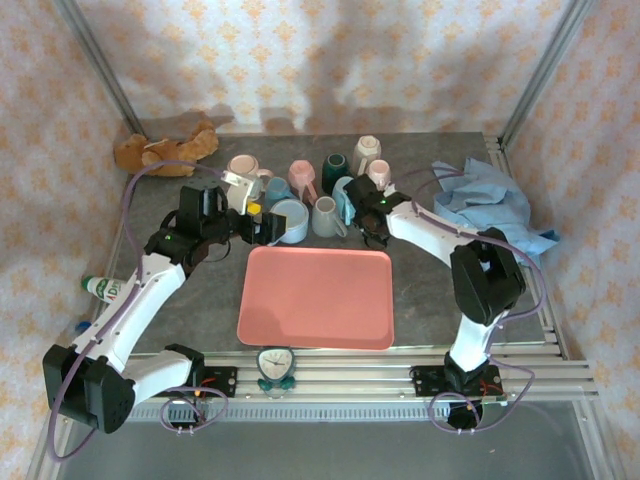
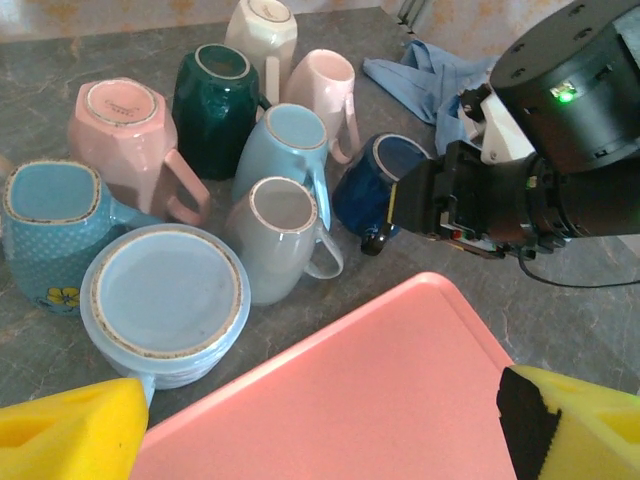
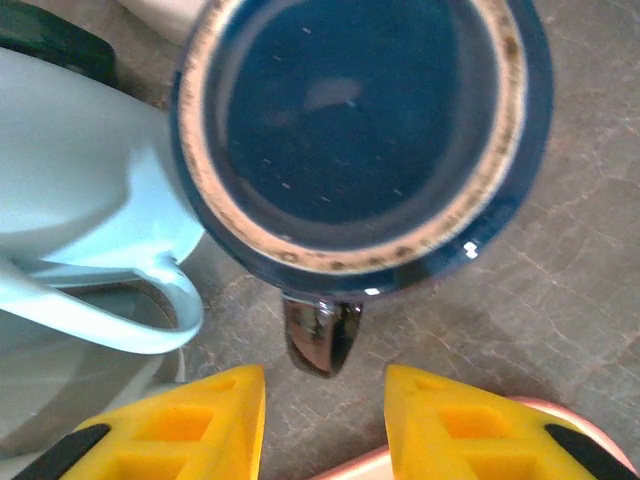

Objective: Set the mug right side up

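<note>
By the far-left corner of the pink tray [image 1: 315,310], saw the left gripper [image 2: 320,400] spread wide, empty. Just past the tray's far edge, found the right gripper [image 3: 322,400] part-open, just short of the handle [image 3: 320,335] of the navy mug [image 3: 360,130], upside down.

The light is bright, soft and even, coming from above, and shadows on the table [image 1: 210,310] are faint. Just ahead of the right fingers [image 3: 190,425], the navy mug [image 3: 360,130] shows small white glints on its rim and handle; that close view is soft throughout. The left fingers [image 2: 70,435] look about as sharp as the mugs [image 2: 280,235] beyond them.
</note>
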You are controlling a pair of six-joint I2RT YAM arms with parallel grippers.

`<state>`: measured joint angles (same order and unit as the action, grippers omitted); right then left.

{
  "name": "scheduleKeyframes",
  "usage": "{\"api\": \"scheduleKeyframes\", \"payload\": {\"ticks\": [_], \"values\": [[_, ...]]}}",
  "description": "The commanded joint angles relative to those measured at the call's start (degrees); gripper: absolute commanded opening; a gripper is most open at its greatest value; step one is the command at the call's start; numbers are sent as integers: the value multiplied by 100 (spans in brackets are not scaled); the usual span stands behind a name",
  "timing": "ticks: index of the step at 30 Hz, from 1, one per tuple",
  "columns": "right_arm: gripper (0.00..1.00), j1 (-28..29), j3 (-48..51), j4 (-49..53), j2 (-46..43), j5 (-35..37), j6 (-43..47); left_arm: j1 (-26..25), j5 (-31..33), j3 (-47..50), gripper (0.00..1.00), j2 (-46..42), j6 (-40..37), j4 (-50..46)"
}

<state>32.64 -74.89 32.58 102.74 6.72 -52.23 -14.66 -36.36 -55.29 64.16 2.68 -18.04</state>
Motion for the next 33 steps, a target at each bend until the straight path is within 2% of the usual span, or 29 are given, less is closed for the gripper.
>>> {"api": "scheduleKeyframes", "payload": {"ticks": [1, 8, 18, 33], "values": [[39, 15, -311, 88, 254, 394, 48, -56, -165, -162, 91, 8, -211, -275], [44, 5, -600, 288, 629, 538, -267, -55, -161, -150, 91, 45, -184, -192], [36, -38, -680, 398, 796, 772, -456, -55, -222, -36, 90, 43, 94, 140], [32, -85, -784, 445, 1046, 795, -448, -59, -282, 18, 89, 8, 189, 267]]}}
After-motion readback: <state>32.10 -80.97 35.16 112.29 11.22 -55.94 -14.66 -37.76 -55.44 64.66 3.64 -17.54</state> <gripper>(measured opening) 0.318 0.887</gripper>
